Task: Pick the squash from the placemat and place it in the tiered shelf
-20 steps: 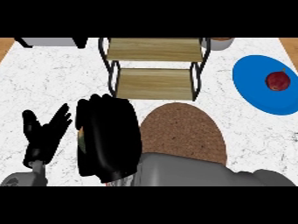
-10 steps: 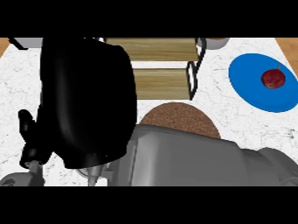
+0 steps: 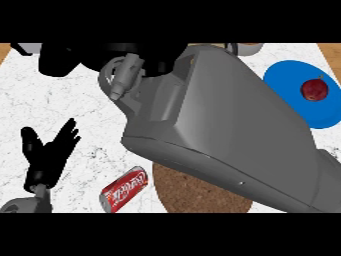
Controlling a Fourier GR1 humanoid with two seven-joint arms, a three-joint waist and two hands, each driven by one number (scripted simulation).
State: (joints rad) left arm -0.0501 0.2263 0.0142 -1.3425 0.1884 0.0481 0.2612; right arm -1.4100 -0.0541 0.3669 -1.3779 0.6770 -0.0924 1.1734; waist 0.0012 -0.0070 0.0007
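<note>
Two hands are in view above the white marbled counter [image 3: 40,95]. At the lower edge, left of centre, a red soda can [image 3: 125,189] lies on its side just beside the brown round placemat [image 3: 191,192], whose upper and right portions are covered by the right forearm [image 3: 232,125]. At the lower left, the left hand [image 3: 49,152] rests with its fingers straight, spread and pointing up, holding nothing. The grey right forearm runs diagonally from the lower right corner to the upper centre and fills much of the centre of the frame. At the upper right, a blue plate [image 3: 291,82] carries a red apple [image 3: 315,89]. At the upper left of centre, the black right hand [image 3: 77,57] appears as a dark mass at the top edge; its state of closure cannot be determined. The squash cannot be located: nothing shows whether the right hand contains it.
</note>
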